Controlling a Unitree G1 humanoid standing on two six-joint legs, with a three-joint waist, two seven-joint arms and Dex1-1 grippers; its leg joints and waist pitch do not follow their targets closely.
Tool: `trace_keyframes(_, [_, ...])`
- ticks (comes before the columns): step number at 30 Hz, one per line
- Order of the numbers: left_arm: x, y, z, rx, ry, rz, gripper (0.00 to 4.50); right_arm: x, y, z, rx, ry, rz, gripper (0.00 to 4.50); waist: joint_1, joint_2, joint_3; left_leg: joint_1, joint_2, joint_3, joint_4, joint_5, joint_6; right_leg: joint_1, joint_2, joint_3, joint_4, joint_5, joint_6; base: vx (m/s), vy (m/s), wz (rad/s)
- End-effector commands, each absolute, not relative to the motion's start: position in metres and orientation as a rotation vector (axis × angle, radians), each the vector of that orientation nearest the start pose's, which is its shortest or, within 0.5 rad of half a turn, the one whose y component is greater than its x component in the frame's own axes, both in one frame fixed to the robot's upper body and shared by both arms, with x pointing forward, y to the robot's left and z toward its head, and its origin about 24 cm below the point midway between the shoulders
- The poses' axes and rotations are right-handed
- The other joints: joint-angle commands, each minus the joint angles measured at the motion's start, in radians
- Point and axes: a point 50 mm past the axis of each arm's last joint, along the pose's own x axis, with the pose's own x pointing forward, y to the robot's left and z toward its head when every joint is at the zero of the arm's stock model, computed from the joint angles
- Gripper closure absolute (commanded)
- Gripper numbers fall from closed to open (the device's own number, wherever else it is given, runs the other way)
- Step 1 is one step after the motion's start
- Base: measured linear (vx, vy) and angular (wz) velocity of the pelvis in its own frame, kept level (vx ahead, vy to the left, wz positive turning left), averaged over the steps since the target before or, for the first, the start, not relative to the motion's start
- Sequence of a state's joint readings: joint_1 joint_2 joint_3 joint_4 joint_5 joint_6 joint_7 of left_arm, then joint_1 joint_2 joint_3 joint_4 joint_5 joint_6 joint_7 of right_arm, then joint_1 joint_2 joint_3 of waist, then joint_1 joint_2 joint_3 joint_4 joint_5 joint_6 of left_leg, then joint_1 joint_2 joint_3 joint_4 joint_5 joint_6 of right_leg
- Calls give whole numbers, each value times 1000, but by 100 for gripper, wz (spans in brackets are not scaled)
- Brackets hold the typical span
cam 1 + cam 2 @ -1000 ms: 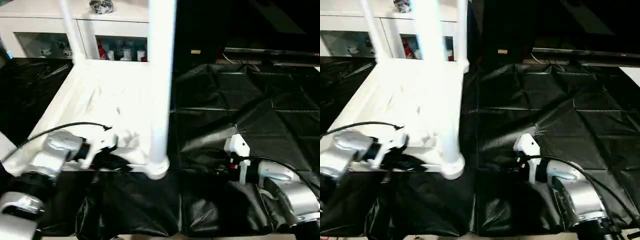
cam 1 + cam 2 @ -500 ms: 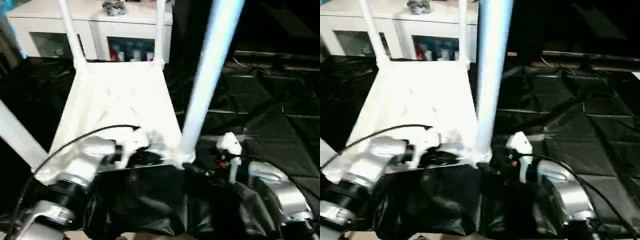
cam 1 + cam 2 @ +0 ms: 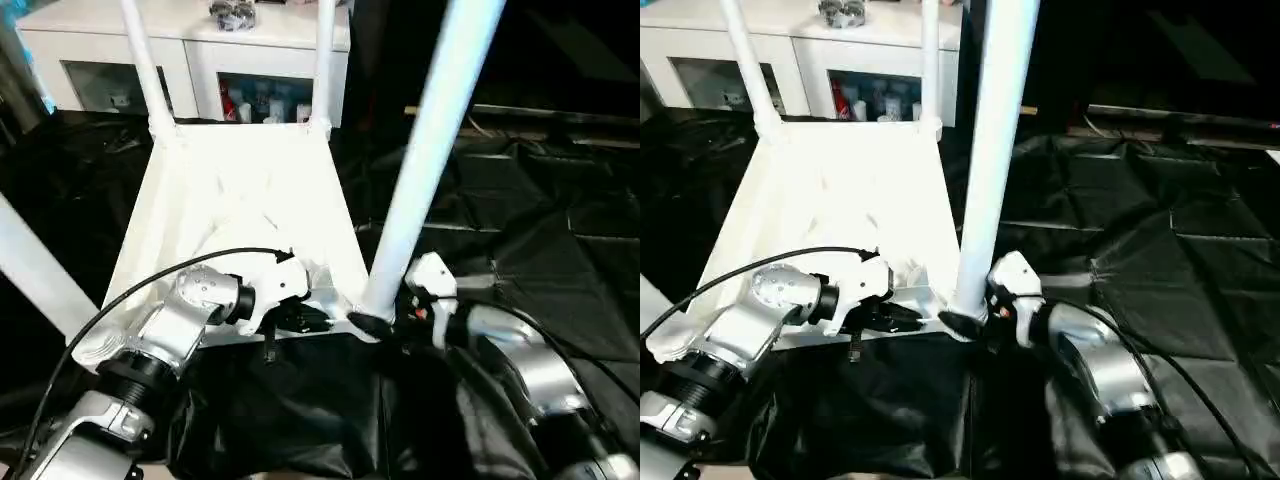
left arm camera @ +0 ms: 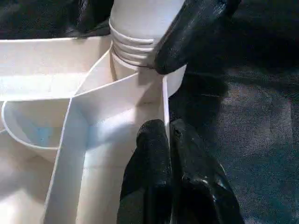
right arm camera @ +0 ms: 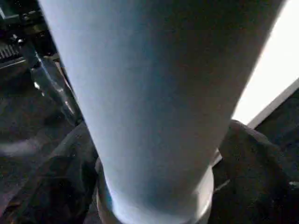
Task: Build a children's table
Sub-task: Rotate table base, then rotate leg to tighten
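upturned white tabletop (image 3: 240,190) on black sheeting (image 3: 560,230), left gripper (image 4: 163,140) pinching its near rim, right gripper (image 3: 370,325) clasping the near-right leg (image 3: 425,150) at its socket.

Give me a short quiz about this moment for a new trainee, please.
1. True or false: the tabletop lies with its ribbed underside facing up.
2. Where does the right gripper hold the leg at the near corner? A. at its base, by the socket. B. at half its length. C. at its upper end.
3. What is the left gripper pinching?

Key: 1. True. 2. A. 3. The near rim of the tabletop.
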State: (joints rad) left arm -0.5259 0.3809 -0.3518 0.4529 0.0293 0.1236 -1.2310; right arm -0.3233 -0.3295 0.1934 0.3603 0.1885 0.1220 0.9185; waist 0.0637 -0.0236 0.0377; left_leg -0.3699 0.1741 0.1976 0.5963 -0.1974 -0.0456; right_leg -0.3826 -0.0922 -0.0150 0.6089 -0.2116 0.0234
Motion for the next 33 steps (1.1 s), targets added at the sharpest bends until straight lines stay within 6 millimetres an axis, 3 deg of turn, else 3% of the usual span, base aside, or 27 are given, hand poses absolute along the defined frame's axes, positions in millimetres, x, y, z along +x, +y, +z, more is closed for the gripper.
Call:
trace_keyframes(1, [284,122,20,460,626,-1507,450,287,-141,31,-141,299,1069,88,-6,0,-45,15,55,-22,-87,-232,28,21,-47,27,-69,-130,-253,0,0,0])
trace_keyframes(7, [286,127,23,439,636,-1508,450,288,-140,28,-145,311,1085,134,-8,-1,-40,18,58,-25,-92,-298,7,16,-50,29,-79,-239,-235,0,0,0])
trace_keyframes(13, [288,128,24,393,619,-1477,450,288,-136,25,-97,305,1078,169,-10,-1,-41,16,57,-25,-93,-282,7,18,-49,29,-76,-209,-237,0,0,0])
trace_keyframes(16, [291,124,23,380,605,-1439,450,289,-134,21,-70,299,1039,175,-13,-1,-39,17,57,-25,-94,-303,5,14,-49,29,-80,-237,-239,0,0,0])
trace_keyframes(18, [295,117,21,377,592,-1372,450,292,-131,14,-57,303,929,175,-15,1,-36,19,58,-26,-98,-339,-9,10,-52,30,-87,-301,-226,0,0,0])
trace_keyframes(19, [297,112,20,370,586,-1333,450,293,-129,10,-52,307,877,175,-19,1,-32,22,56,-30,-99,-388,-31,3,-53,30,-95,-393,-203,0,0,0])
trace_keyframes(20, [301,105,19,361,574,-1286,450,294,-125,5,-34,313,813,175,-20,-1,-31,23,56,-32,-100,-402,-36,3,-53,29,-98,-422,-192,0,0,0])
trace_keyframes(22, [307,91,19,345,550,-1216,450,297,-116,-2,10,326,725,175,-25,2,-28,29,56,-37,-101,-448,-53,-8,-56,29,-107,-501,-167,-51,4,-1])
trace_keyframes(23, [310,80,20,329,534,-1183,450,299,-106,-5,46,339,670,175,-33,6,-23,36,53,-43,-101,-516,-64,-18,-54,25,-119,-589,-137,-61,10,1])
trace_keyframes(24, [310,75,21,324,526,-1185,450,300,-101,-6,54,347,638,176,-37,8,-23,38,51,-46,-101,-536,-67,-20,-54,22,-123,-615,-126,-53,14,-2])
trace_keyframes(25, [310,68,22,326,515,-1181,450,302,-95,-6,50,351,614,176,-43,8,-25,34,50,-54,-103,-550,-68,-13,-56,18,-126,-642,-107,-53,14,-2])
trace_keyframes(27, [310,62,23,329,504,-1186,450,303,-88,-5,44,348,605,176,-49,9,-29,25,50,-58,-112,-537,-68,-4,-55,14,-128,-614,-93,0,0,0])
trace_keyframes(29, [306,48,24,351,479,-1239,450,304,-65,3,38,299,669,176,-48,16,-33,28,52,-56,-116,-531,-65,-5,-53,14,-130,-541,-109,0,0,0])
trace_keyframes(30, [304,46,25,363,476,-1265,450,304,-61,6,38,280,693,176,-50,14,-34,25,52,-56,-118,-527,-62,-3,-52,13,-128,-516,-115,0,0,0])
trace_keyframes(31, [302,46,24,371,481,-1286,450,304,-59,8,31,264,715,120,-49,15,-32,25,53,-53,-120,-532,-61,-5,-49,14,-127,-472,-129,0,0,0])
trace_keyframes(33, [300,47,24,379,489,-1311,450,304,-59,11,27,251,740,106,-47,12,-32,29,53,-50,-118,-538,-55,-8,-51,17,-126,-460,-141,0,0,0])
